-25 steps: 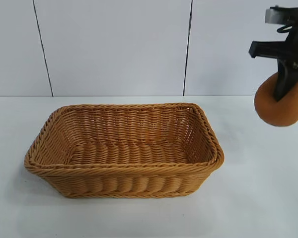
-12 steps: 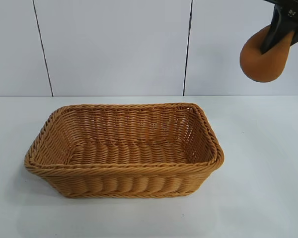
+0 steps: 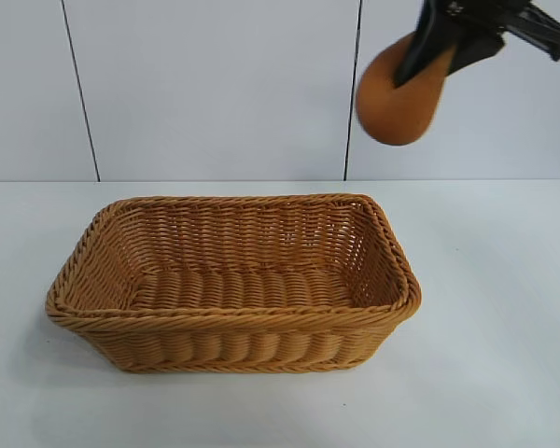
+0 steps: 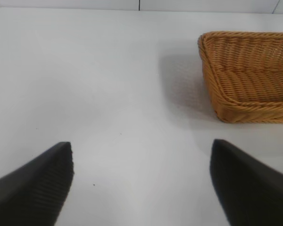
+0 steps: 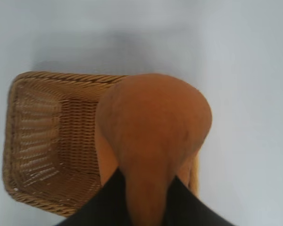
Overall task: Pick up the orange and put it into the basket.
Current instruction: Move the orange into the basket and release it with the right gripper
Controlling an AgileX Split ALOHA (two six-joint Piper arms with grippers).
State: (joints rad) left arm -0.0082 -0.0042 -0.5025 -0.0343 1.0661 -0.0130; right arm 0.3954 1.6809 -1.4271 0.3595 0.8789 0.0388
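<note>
My right gripper [image 3: 427, 56] is shut on the orange [image 3: 399, 101], a matte brownish-orange lump squeezed between the black fingers. It hangs high in the air above the basket's right end. The tan wicker basket [image 3: 233, 322] stands empty on the white table. In the right wrist view the orange [image 5: 155, 127] fills the middle between my fingers, with the basket [image 5: 23, 155] below it. My left gripper [image 4: 141, 183] is open and empty over bare table, with the basket's end [image 4: 217, 101] off to one side in that view.
The white table [image 3: 495, 355] extends around the basket on all sides. A white panelled wall [image 3: 215, 84] stands behind it.
My right gripper has lifted the orange and carried it left, from beside the basket's right end to above it. The basket has not moved.
</note>
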